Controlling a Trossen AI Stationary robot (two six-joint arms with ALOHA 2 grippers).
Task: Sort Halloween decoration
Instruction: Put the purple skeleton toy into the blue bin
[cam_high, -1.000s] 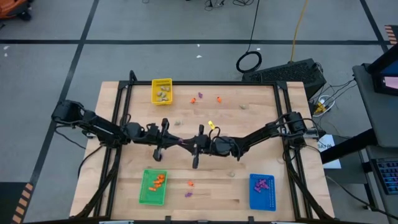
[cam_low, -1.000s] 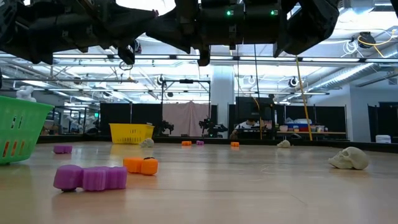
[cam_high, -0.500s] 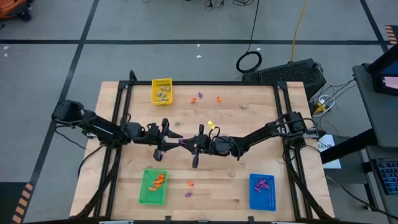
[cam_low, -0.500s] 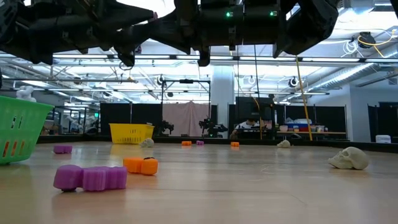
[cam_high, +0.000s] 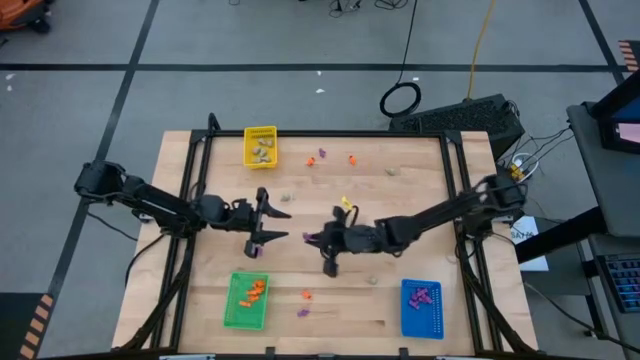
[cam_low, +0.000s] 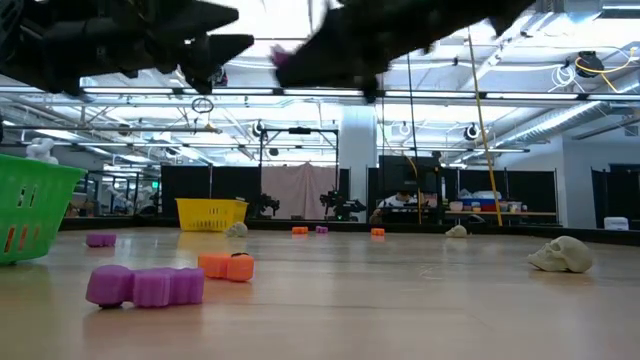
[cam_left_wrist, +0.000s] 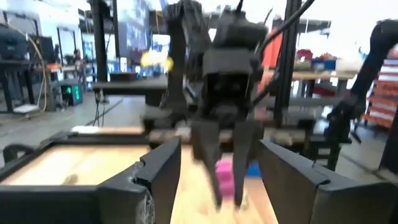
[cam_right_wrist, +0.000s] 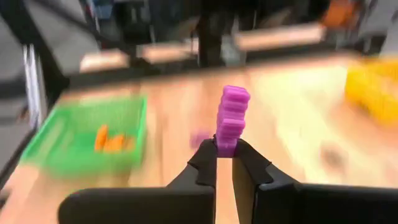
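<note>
The Halloween decoration is many tiny trinkets. One purple trinket (cam_right_wrist: 232, 115) is in my right gripper (cam_right_wrist: 225, 155), which is shut on it above the table's middle (cam_high: 312, 240). My left gripper (cam_high: 280, 225) stands open just to its left, its fingers (cam_left_wrist: 158, 171) wide apart and nothing between them. Loose trinkets lie on the wood: orange (cam_high: 351, 158) and purple (cam_high: 309, 161) ones at the far side, a beige one (cam_high: 373, 280), an orange one (cam_high: 306, 295) and a purple one (cam_high: 302, 312) at the near side. My right gripper pinches the purple trinket's lower end (cam_right_wrist: 226, 144) between its two fingertips. The fingers lie about level and point toward the table's left. The rest of the trinket sticks out beyond the fingertips, lifted clear of the table.
A yellow tray (cam_high: 260, 147) with beige pieces stands at the far left. At the near edge a green tray (cam_high: 247, 300) holds orange pieces and a blue tray (cam_high: 421, 308) holds purple ones. A beige skull (cam_low: 560, 253) lies on the table.
My left gripper has opened wide and let go of the purple trinket. My right gripper, still shut on it, has carried it toward the table's right and a little toward the near edge, away from the left gripper.
</note>
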